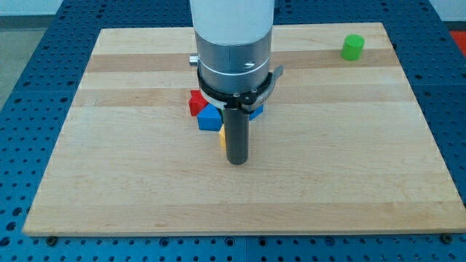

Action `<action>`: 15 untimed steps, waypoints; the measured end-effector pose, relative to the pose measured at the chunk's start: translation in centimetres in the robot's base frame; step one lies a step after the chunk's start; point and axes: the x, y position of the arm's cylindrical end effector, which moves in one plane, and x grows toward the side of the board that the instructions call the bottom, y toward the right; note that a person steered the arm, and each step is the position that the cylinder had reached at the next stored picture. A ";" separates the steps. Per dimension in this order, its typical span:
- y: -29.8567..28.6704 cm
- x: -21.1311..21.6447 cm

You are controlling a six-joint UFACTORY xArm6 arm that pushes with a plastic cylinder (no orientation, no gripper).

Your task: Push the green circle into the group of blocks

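The green circle (353, 47) stands alone near the top right corner of the wooden board (131, 189). A group of blocks sits at the board's middle: a red block (196, 102), a blue block (209, 118), a sliver of a yellow block (221, 137) and another blue block (255, 111), partly hidden behind the arm. My tip (237, 161) rests just below the group, next to the yellow block, far to the lower left of the green circle.
The arm's grey and white body (233, 44) rises over the group and hides the blocks' upper parts. The board lies on a blue perforated table (29, 65).
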 end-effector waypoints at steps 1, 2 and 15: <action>-0.1 -2.5; -0.2 -2.5; 19.9 -16.1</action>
